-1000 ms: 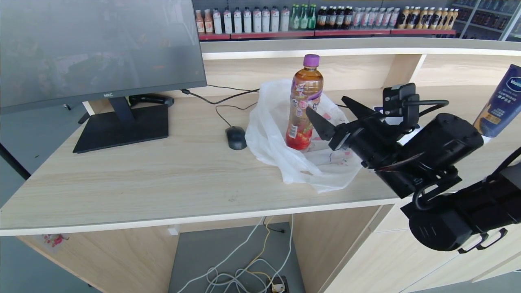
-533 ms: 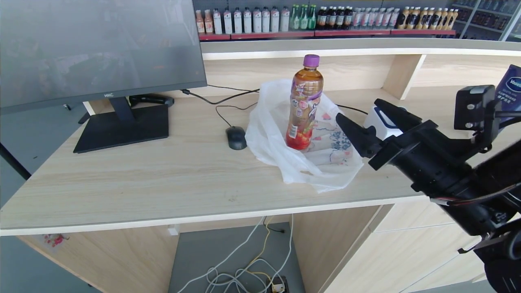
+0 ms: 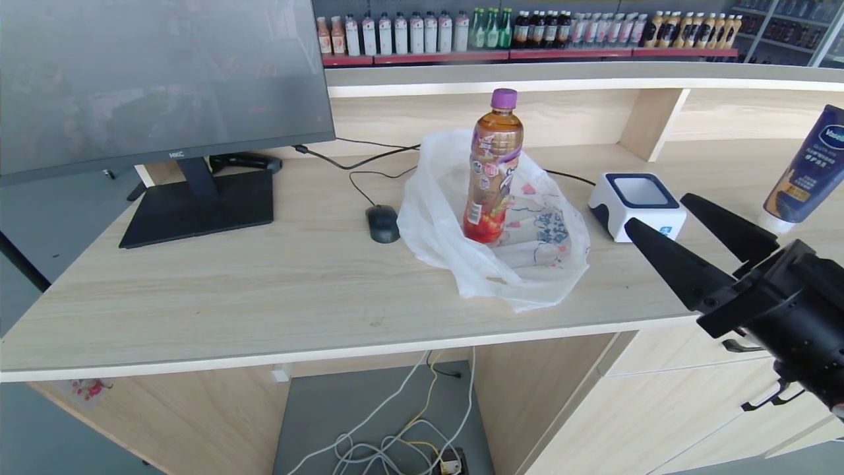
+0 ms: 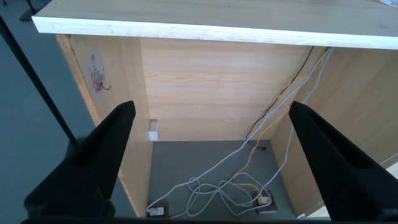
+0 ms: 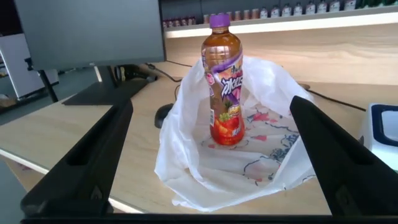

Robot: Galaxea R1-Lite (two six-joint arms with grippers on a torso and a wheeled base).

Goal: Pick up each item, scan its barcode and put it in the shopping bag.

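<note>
Cables [image 3: 389,439] lie loose on the floor under the counter [image 3: 264,290], at bottom centre of the head view. The left end effector [image 4: 208,109] is held in front of the counter, above its height, spread wide and empty. The right end effector [image 3: 654,210] sits at lower right of the head view, also wide and empty. Its tips overlap the near corner of the scanner [image 3: 633,191] in the frame, and it faces the bag [image 3: 461,257]. The white bag lies open on the counter at centre frame, with the bottle [image 3: 493,168] upright inside it, purple cap on. A mouse [image 3: 382,223] rests just left of the bag. Farther back, the monitor [image 3: 158,79] fills the upper left and a blue tube [image 3: 808,168] stands tilted at the right edge. Shelf bottles [image 3: 527,30] line the top.
</note>
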